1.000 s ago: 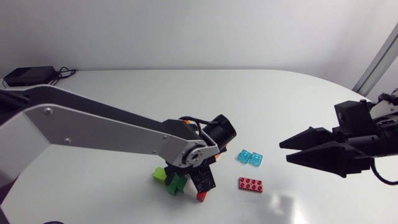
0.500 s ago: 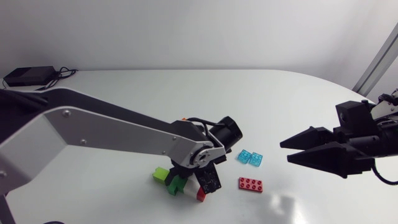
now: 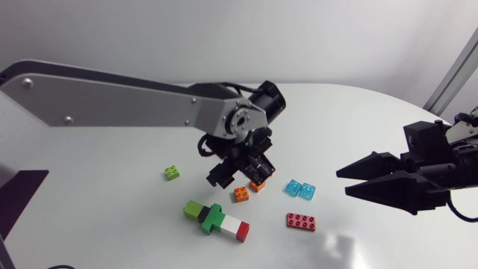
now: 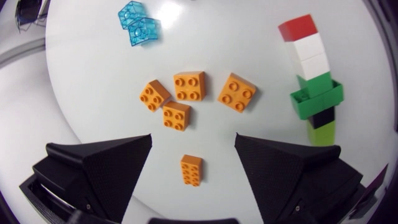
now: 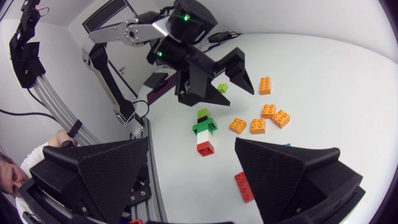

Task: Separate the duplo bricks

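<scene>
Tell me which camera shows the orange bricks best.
Left wrist view: all five orange bricks lie in plain sight. Head view shows only two, the left gripper covering the rest. Right wrist view shows all five, but small and far.

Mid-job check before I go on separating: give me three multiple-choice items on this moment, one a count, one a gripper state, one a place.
1. How many loose orange bricks are there?
A. three
B. five
C. seven

2. The left gripper is:
A. open and empty, above the orange bricks
B. shut on an orange brick
C. shut and empty

3. The small lime brick lies:
A. between the left gripper's fingers
B. alone, well apart from the multicolour stack
C. among the orange bricks

Answers:
1 B: both wrist views show five.
2 A: the left wrist view shows its fingers wide apart with nothing touching them.
3 B: the head view shows it by itself, away from the stack.
</scene>
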